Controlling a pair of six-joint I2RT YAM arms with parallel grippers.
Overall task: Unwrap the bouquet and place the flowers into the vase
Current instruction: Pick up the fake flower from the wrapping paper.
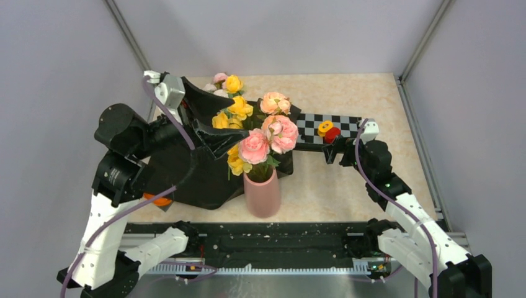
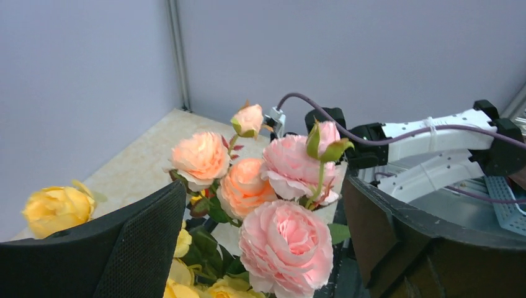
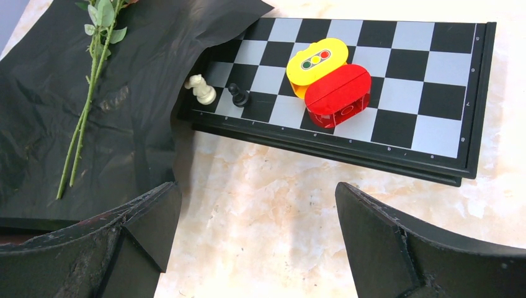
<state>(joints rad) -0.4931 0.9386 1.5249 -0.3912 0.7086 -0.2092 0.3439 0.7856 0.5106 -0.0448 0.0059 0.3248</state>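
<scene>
The pale marbled counter (image 1: pixel 347 180) carries a pink vase (image 1: pixel 263 194) standing at the middle of its near edge, crumpled black wrapping paper (image 1: pixel 205 186) spread over its left side, and a chessboard (image 1: pixel 344 124) farther right, its left corner under the paper.

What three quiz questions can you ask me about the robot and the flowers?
1. True or false: the pink vase lies tipped over.
2. Which thing sits next to the red block on the chessboard? A yellow block; B cup; C spoon.
3. Fill in: the left fingers are ___ (open or shut).
Key: 1 false, it stands upright; 2 A; 3 open.
</scene>
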